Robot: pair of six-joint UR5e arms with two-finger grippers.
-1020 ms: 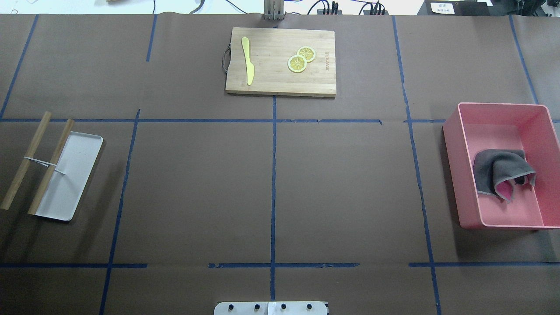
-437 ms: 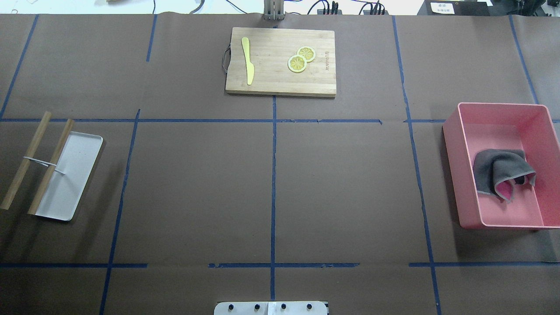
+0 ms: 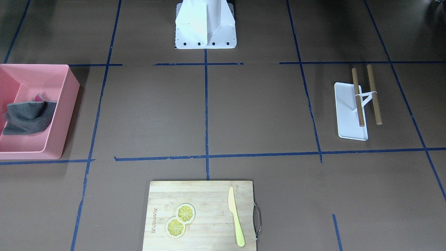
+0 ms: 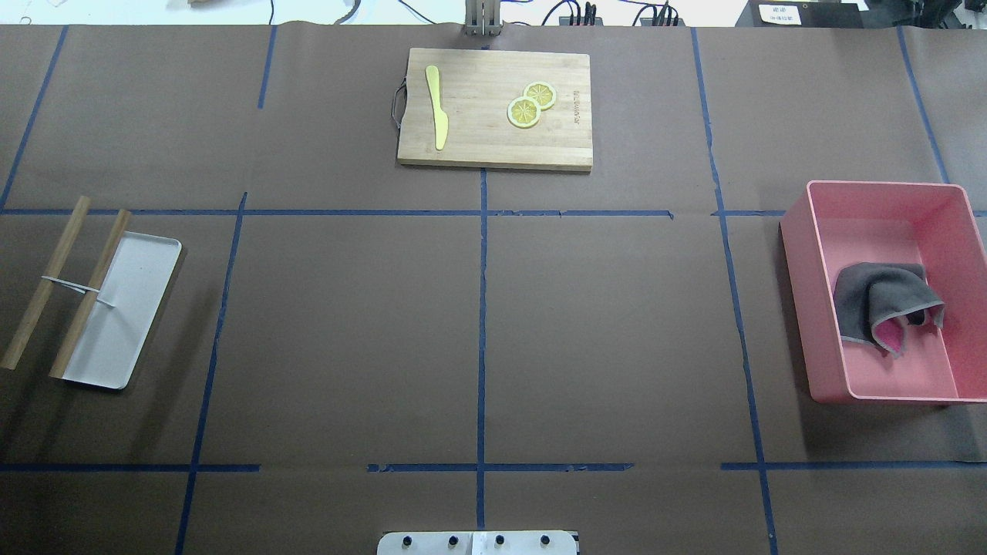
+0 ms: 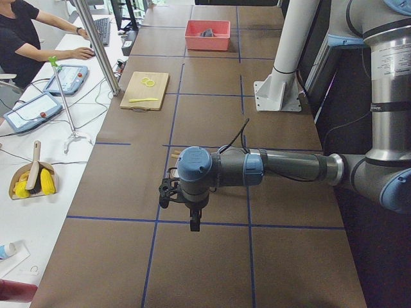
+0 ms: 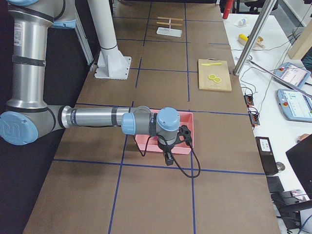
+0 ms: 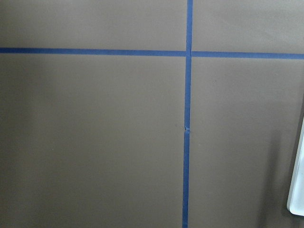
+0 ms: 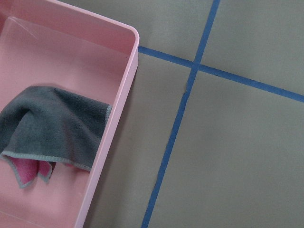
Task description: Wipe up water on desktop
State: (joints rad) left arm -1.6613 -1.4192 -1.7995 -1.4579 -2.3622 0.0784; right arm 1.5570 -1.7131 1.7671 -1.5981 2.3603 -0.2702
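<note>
One desktop (image 4: 347,324), matte brown and crossed by a grid of blue tape lines, spans the whole scene under everything else. On its right stands one pink bin (image 4: 802,308) holding one crumpled gray cloth (image 4: 875,297). At the far centre lies one bamboo cutting board (image 4: 478,142) with two lemon slices (image 4: 524,112) and one yellow knife (image 4: 437,108). On the left is one white tray (image 4: 131,308) with two wooden rods (image 4: 46,281). For the left gripper (image 5: 194,219) and the right gripper (image 6: 168,157), I cannot tell whether the fingers are parted.
</note>
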